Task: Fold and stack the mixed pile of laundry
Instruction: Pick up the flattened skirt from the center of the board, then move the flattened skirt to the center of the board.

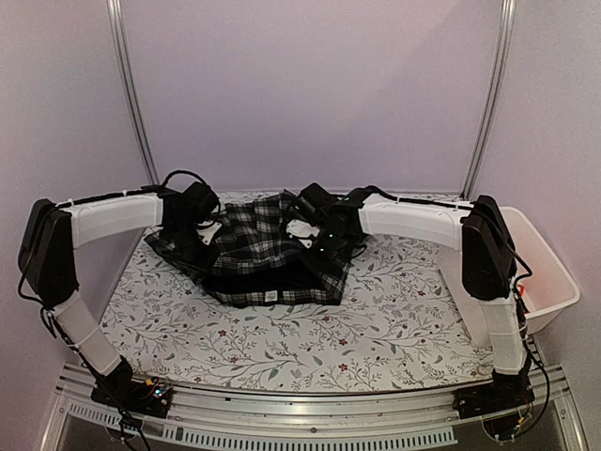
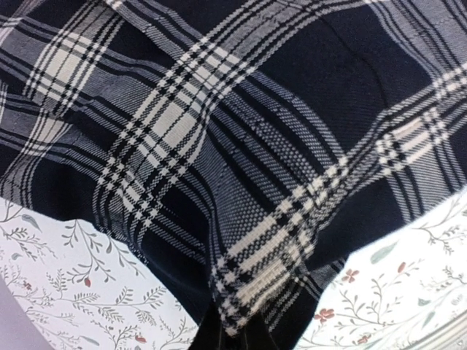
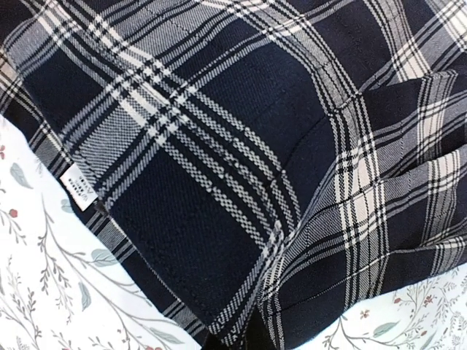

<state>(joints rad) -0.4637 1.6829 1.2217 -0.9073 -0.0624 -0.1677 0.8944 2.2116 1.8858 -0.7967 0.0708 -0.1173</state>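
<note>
Floral tabletop [image 1: 282,348] is bearing the plaid garment [image 1: 263,252], left claw [image 1: 202,230] and right claw [image 1: 305,230] clenching its cloth, where a shallow pinch could be slipping once lifted.

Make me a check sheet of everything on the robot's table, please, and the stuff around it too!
Surface: floral table cover, spread flat.
Job's things: plaid garment, bunched at the far middle; no second garment seen.
Clutter: white basket at the right edge; inside hidden.
End effectors: left end effector shut on the plaid garment's left side; right end effector shut on its right side.
Cables: black cable looping over the left arm; more wires at both bases.
Surroundings: plain wall; metal pole, and another on the right.
</note>
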